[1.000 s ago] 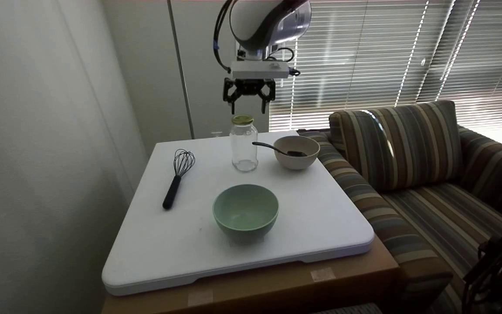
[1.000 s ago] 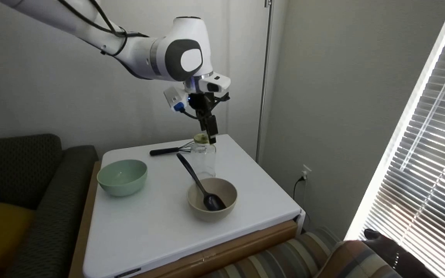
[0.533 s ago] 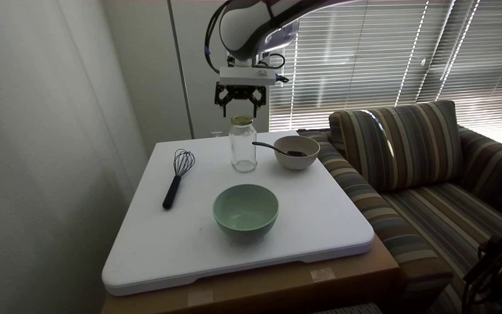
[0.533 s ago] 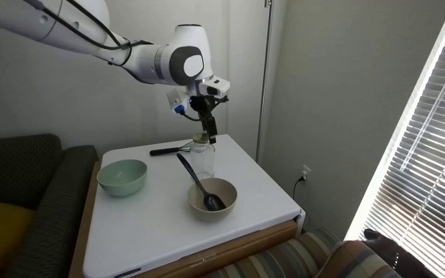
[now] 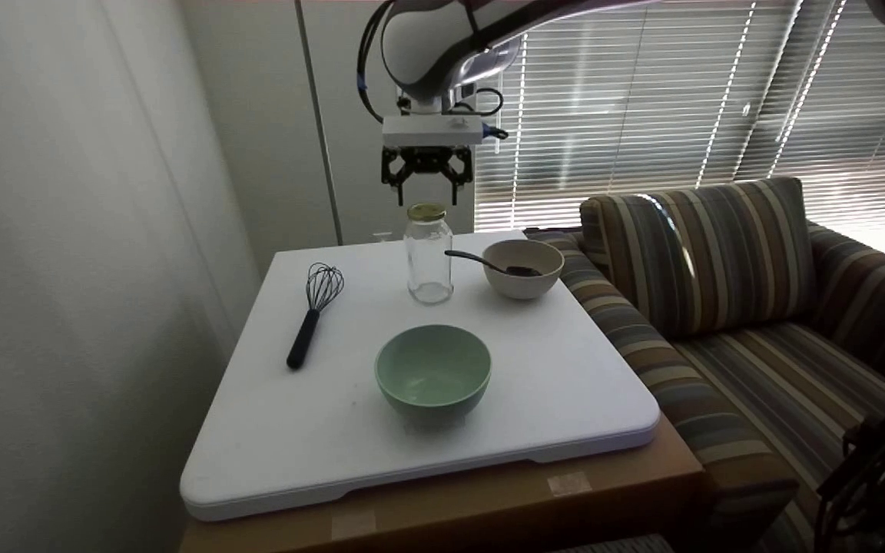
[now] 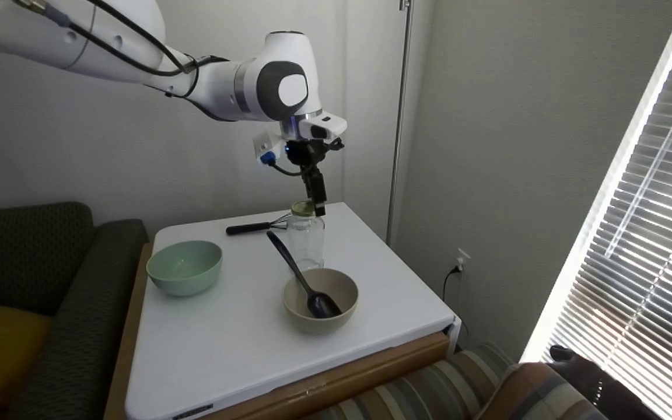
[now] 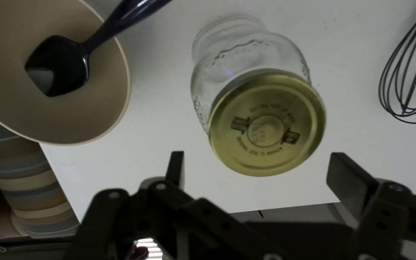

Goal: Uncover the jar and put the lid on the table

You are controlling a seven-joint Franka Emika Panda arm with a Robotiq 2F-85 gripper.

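The clear glass jar [image 5: 429, 257] stands upright on the white table [image 5: 319, 438], and it also shows in an exterior view [image 6: 305, 242]. The yellow-gold lid [image 5: 426, 213] is on the jar's mouth; its printed top fills the middle of the wrist view [image 7: 265, 130]. My gripper [image 5: 427, 200] is open and empty, close to lid height, with its fingers spread wider than the lid. In the wrist view the fingertips [image 7: 258, 160] lie left and right of the lid, apart from it. In an exterior view a finger [image 6: 319, 201] overlaps the lid's edge; contact cannot be told.
A beige bowl [image 5: 519, 286] with a black spoon [image 6: 289, 262] stands beside the jar, the handle leaning toward the jar. A pale green bowl [image 5: 433, 376] and a whisk [image 5: 306, 330] also lie on the table. A striped sofa [image 5: 719, 269] adjoins the table.
In an exterior view the gripper moved left and slightly down, then rose a little and came slightly back right. The jar shifted very slightly left. The fingers stayed open.
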